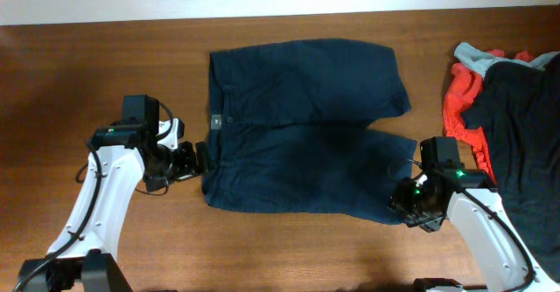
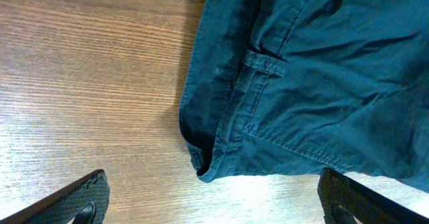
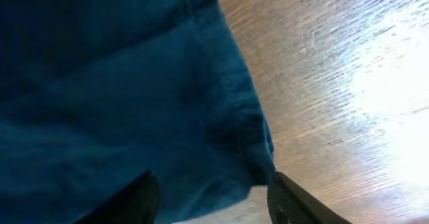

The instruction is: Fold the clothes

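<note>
Both jaws spread, low | left at shorts [image 1: 297, 126] waistband [image 2: 251, 96] | right at hem [image 3: 258, 143]

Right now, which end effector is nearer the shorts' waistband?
Left. The left end effector sits at the waistband corner; the right end effector at a leg hem.

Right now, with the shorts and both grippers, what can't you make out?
Overhead: the clothes pile runs off the right edge; its black garment hides how many lie beneath.
Right wrist: the shorts are blurred; whether the right gripper touches their hem is unclear.
Left wrist: the left gripper is cropped by the bottom edge.
</note>
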`<state>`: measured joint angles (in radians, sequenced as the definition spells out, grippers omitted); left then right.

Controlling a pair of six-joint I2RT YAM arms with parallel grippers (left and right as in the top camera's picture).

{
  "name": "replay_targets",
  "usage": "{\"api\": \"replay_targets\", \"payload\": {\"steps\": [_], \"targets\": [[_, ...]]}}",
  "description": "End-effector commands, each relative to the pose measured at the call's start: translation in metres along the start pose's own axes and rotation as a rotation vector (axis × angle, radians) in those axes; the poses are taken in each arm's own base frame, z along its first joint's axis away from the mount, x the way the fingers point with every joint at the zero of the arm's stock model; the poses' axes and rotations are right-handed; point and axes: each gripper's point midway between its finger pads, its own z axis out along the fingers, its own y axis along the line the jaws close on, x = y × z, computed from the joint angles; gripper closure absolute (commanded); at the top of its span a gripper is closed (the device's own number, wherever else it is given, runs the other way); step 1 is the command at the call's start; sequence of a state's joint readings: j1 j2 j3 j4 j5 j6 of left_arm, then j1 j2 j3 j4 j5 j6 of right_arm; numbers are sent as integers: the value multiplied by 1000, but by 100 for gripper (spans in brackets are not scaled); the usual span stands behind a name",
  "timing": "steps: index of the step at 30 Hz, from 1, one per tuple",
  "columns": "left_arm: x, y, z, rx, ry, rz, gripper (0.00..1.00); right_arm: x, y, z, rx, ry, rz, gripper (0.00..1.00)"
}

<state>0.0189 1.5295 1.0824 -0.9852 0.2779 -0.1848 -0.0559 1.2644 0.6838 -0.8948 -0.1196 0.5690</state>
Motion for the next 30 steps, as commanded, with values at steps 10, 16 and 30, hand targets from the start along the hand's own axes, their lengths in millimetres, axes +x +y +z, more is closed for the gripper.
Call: {"api": "replay_targets", "payload": {"steps": [10, 16, 30], "targets": [[3, -15, 5, 17, 6, 37, 1, 6, -6, 13, 9, 14, 88, 45], [3, -15, 5, 17, 6, 38, 1, 18, -14, 14, 47, 62, 75, 37], [-1, -11, 5, -7, -10, 40, 1, 16, -23, 31, 61, 16, 88, 38]]}}
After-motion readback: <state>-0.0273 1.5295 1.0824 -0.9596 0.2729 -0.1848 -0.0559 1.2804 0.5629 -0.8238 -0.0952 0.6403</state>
